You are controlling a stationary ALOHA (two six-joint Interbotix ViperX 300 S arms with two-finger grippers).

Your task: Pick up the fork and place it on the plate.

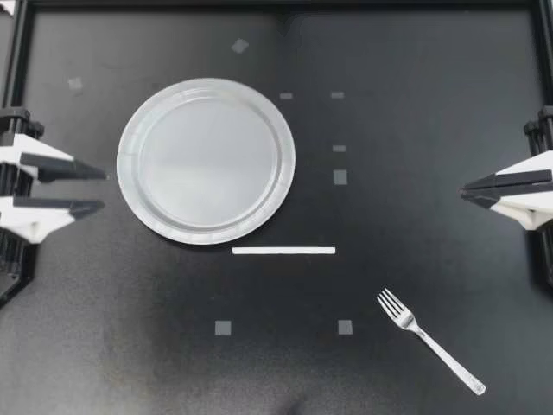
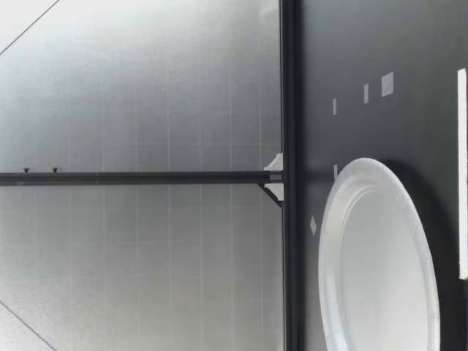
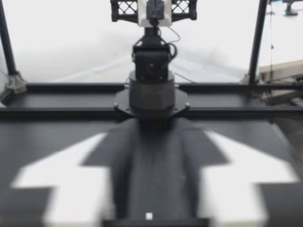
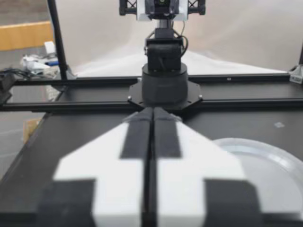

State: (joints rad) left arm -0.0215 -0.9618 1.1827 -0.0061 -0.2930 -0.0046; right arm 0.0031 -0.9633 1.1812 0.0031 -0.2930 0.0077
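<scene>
Left gripper is parked at the left edge of the table. Its fingers are partly open, with only bare tabletop seen between them. The same gap between the two fingers is seen in the left wrist view.

Right gripper is parked at the right edge. Its fingers are pressed together and nothing is gripped. In the right wrist view the two fingers meet along a single seam.

Fork is lying flat on the table, in the lower right of the top view. The tines are pointed diagonally toward the plate and the handle toward the corner. It is well apart from both grippers and from the plate, and it is seen in the top view only.

Paper plate is set flat, left of centre, near the left gripper but not touching it. In the right wrist view part of its rim is seen ahead of the shut fingers, off to one side.

A white tape strip is laid just beside the plate's rim, between plate and fork. In the low view it lies nearer the camera than the plate. Small grey tape squares are scattered over the tabletop.
</scene>
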